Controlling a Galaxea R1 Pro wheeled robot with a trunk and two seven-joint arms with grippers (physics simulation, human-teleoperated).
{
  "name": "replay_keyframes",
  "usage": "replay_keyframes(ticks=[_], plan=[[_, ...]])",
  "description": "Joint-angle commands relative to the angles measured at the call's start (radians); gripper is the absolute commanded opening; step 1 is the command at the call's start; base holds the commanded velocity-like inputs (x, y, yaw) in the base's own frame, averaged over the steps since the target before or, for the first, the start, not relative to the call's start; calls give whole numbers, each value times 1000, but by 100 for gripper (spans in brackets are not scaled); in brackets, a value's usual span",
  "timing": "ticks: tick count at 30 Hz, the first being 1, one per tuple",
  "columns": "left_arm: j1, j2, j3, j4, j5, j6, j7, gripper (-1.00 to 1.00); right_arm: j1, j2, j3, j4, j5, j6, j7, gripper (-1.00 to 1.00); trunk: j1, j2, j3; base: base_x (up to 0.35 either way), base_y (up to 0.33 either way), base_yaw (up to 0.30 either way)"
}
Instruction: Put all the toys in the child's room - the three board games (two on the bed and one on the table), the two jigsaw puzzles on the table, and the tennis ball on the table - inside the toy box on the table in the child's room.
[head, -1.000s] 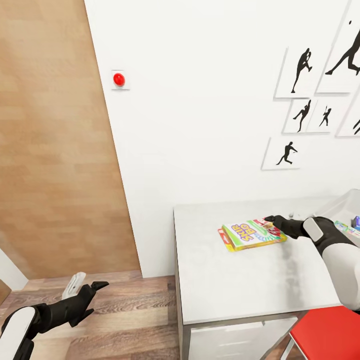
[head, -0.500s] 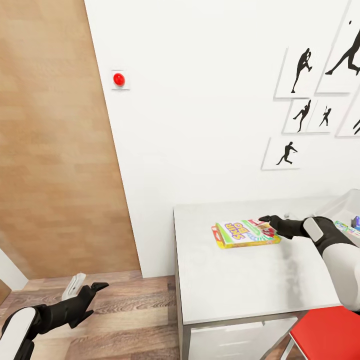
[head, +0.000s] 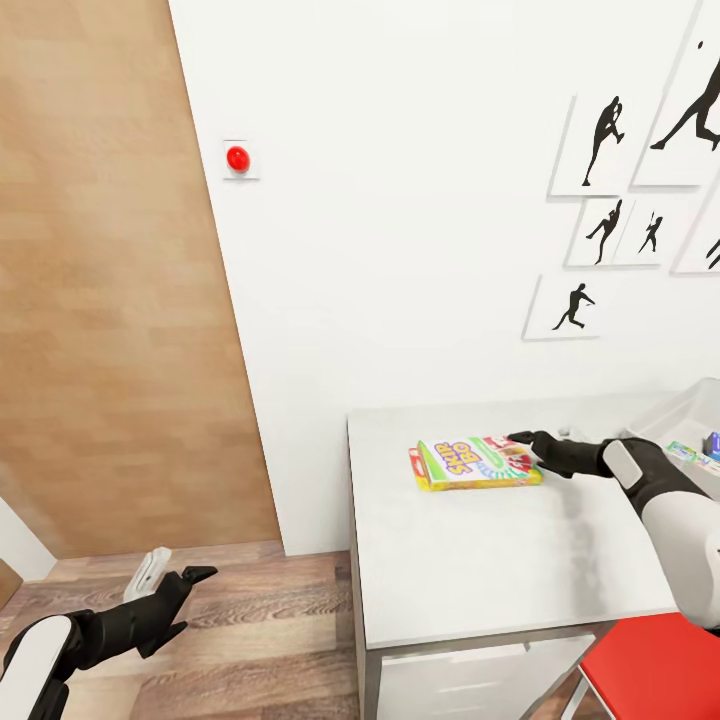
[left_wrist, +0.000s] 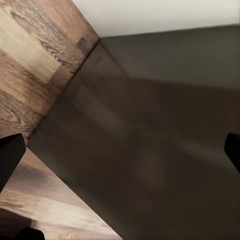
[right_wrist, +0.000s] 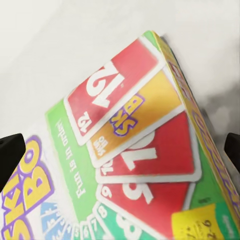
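Reading "SKIP BO": board game (head: 475, 463)

A pale grey rectangular table (head: 480, 560) stood against the white wall. A flat, brightly coloured card-game box with a green and yellow lid (head: 475, 462) lay flat on its top, toward the back. Wood-plank floor (head: 250, 620) lay beside the table.

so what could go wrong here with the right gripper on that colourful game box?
1. The right gripper is open at the near end of the colourful card-game box lying flat on the white table; closing may nudge it, not grip it.
2. Any further slide takes it toward the table's left edge and away from the translucent toy box.
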Motion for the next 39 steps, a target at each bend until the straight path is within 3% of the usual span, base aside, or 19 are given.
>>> replay_keyframes(ticks=[1, 6, 12, 26, 39], plan=[[-1, 0, 1, -1, 10, 3, 10, 100, 0, 1, -6, 0, 2, 6, 2, 100, 0, -1, -1, 0, 0, 0], [-1, 0, 1, 0, 9, 2, 11, 100, 2, 2, -5, 0, 2, 6, 10, 100, 0, -1, -1, 0, 0, 0], [-1, 1, 1, 4, 9, 2, 12, 100, 3, 9, -3, 0, 8, 5, 70, 100, 0, -1, -1, 0, 0, 4], [-1, 0, 1, 4, 8, 0, 12, 100, 10, 27, -2, 0, 24, 5, 81, 100, 0, -1, -1, 0, 0, 104], [-1, 0, 1, 11, 3, -7, 12, 100, 12, 106, 0, -1, 86, 2, 100, 100, 0, -1, -1, 0, 0, 2]])
